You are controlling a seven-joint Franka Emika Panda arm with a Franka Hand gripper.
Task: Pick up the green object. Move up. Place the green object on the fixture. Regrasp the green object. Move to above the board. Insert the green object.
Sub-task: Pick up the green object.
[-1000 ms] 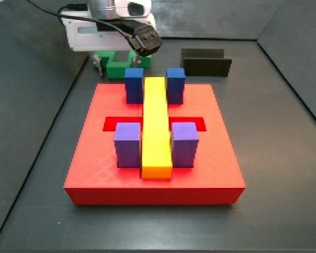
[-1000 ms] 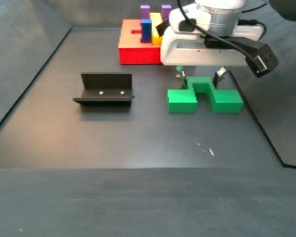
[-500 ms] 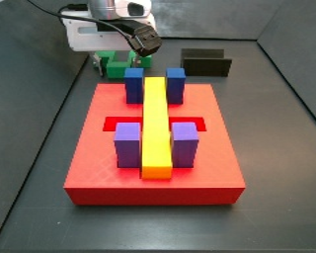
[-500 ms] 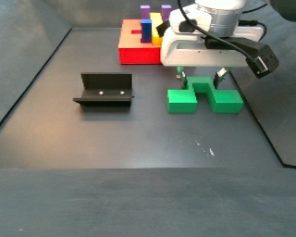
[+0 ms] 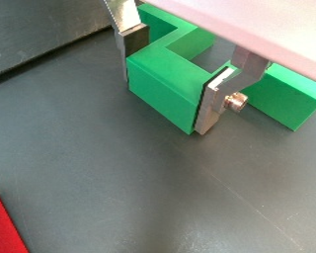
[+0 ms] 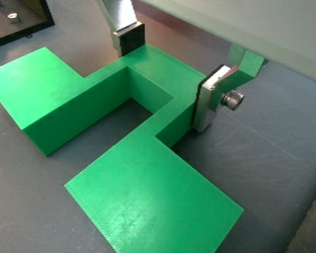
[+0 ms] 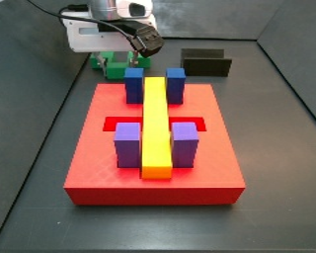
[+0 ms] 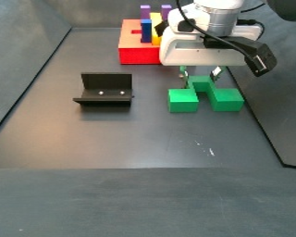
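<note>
My two-finger gripper (image 5: 178, 71) (image 6: 172, 67) is down at the small bright green U-shaped plastic block (image 5: 188, 82) (image 6: 108, 128), its flat silver fingers closed and standing on either side of the block's middle bar; in both wrist views one dark pad looks to be against the bar's outer face and the other sits at the notch side, so I count the gripper as closed and clamped on the bar. The green block lies flat on the dark floor (image 8: 138, 139), legs pointing away from the gripper body in a side view (image 8: 203, 97). The large red rectangular slab (image 7: 154, 163) (image 8: 138, 51), carrying a long yellow bar (image 7: 155, 124) with blue (image 7: 134, 84) and purple blocks (image 7: 127, 146), lies just beside the green block. The small black L-shaped fixture (image 8: 104, 91) (image 7: 205, 61) stands on the floor, well apart from the green block.
</note>
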